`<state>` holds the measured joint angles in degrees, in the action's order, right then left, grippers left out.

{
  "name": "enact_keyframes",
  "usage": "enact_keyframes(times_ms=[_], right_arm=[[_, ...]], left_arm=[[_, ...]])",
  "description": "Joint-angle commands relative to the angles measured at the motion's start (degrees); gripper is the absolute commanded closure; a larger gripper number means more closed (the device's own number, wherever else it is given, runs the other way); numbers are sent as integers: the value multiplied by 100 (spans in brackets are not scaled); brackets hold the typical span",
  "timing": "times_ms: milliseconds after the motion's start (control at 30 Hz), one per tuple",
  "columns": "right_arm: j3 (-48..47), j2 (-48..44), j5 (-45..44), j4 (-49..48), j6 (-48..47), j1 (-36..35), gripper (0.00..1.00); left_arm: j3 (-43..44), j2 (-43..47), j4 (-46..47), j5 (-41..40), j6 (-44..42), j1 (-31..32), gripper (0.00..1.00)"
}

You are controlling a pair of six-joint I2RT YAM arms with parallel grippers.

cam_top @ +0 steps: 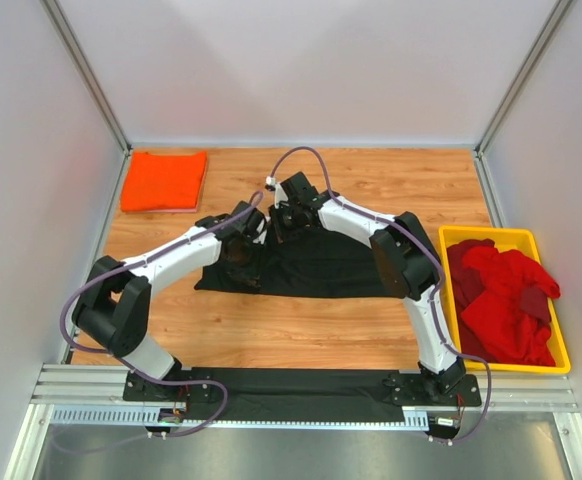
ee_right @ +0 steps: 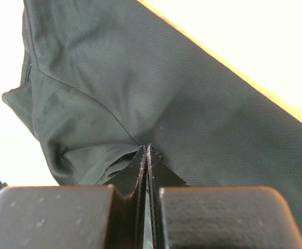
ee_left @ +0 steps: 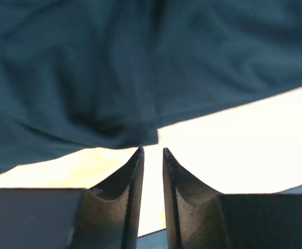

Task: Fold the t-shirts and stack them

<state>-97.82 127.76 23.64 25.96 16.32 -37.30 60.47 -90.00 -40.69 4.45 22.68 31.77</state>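
A spread t-shirt lies on the table before me, a folded t-shirt behind-left, a tray holding heaped t-shirts right.

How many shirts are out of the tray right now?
2: the orange shirt folded at the far-left corner; the black shirt spread at the centre. Others could be hidden under the orange one.

On the wooden table lie a black t-shirt, folded orange t-shirt and yellow tray.
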Motion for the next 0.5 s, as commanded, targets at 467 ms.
enact_keyframes(times_ms=[467], right_arm=[[158, -419, 79, -134, 232, 47, 100]], left_arm=[[545, -413, -414, -1306, -1397, 1200, 61]])
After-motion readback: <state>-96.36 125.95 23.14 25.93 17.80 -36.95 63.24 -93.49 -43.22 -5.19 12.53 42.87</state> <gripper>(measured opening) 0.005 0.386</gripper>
